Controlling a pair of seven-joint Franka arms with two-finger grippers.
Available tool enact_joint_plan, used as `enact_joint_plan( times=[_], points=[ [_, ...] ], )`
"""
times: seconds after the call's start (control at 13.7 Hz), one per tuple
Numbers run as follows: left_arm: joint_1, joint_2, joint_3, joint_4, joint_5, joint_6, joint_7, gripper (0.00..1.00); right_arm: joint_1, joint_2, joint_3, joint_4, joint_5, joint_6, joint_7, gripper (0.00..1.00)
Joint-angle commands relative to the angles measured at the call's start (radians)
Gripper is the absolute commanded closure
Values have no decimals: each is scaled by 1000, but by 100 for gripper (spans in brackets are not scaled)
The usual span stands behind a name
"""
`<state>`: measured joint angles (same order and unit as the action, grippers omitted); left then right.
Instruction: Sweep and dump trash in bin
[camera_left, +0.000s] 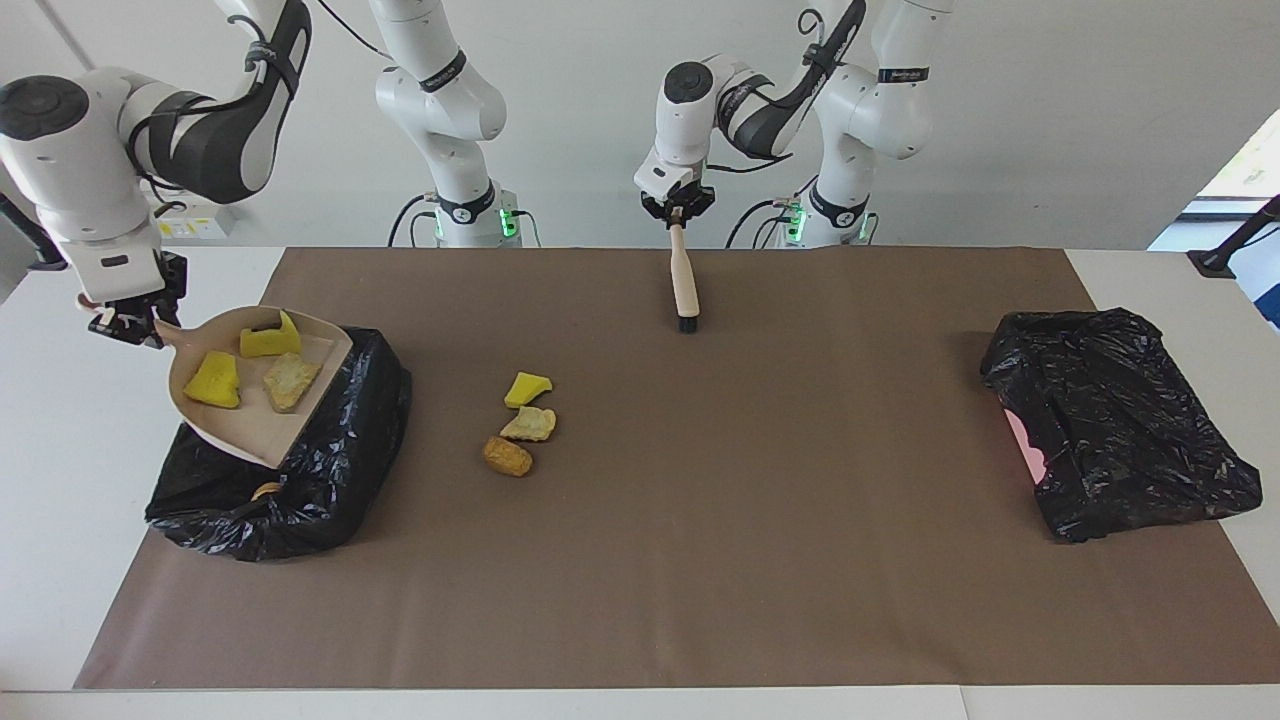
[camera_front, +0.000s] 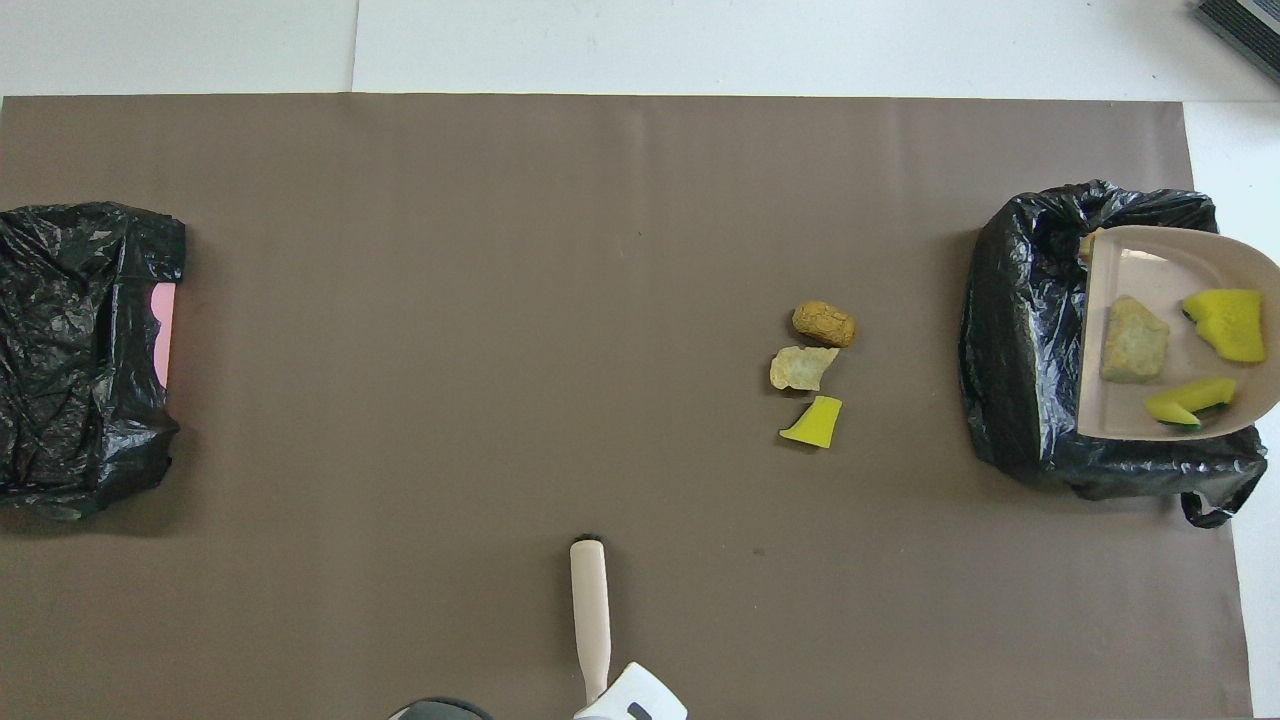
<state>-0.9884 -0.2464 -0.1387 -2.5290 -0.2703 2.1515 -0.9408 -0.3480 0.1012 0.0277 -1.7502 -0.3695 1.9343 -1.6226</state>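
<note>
My right gripper (camera_left: 130, 325) is shut on the handle of the pale dustpan (camera_left: 250, 425), held over the black-bagged bin (camera_left: 330, 470) at the right arm's end of the table. In the pan (camera_front: 1130, 290) lie three pieces of trash: a yellow sponge chunk (camera_left: 213, 380), a green-backed one (camera_left: 268, 341) and a tan lump (camera_left: 290, 379). On the mat beside the bin (camera_front: 1020, 370) lie a yellow scrap (camera_left: 527, 388), a pale tan scrap (camera_left: 530, 424) and a brown lump (camera_left: 508, 456). My left gripper (camera_left: 678, 216) is shut on the brush (camera_left: 685, 285), which hangs bristles down.
A second black bag (camera_left: 1110, 420) with pink showing at one edge lies at the left arm's end of the brown mat (camera_left: 750, 520). A tan bit (camera_left: 265, 490) shows at the bin's rim. In the overhead view the brush (camera_front: 590, 610) points away from the robots.
</note>
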Motion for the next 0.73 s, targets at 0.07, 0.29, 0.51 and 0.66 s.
enact_joint_plan(
  times=[0.07, 0.29, 0.51, 0.66],
  points=[
    [-6, 7, 14, -10, -21, 22, 49, 52, 21, 23, 14, -3, -150, 72, -117, 100],
    [7, 36, 21, 27, -20, 5, 88, 0, 75, 23, 17, -12, -331, 110, -190, 100],
    [128, 59, 22, 113, 12, -27, 146, 0, 132, 11, 17, -34, -455, 111, -178, 100],
    [206, 71, 22, 203, 118, -91, 186, 0, 138, 11, 17, -34, -489, 112, -174, 100]
  ],
)
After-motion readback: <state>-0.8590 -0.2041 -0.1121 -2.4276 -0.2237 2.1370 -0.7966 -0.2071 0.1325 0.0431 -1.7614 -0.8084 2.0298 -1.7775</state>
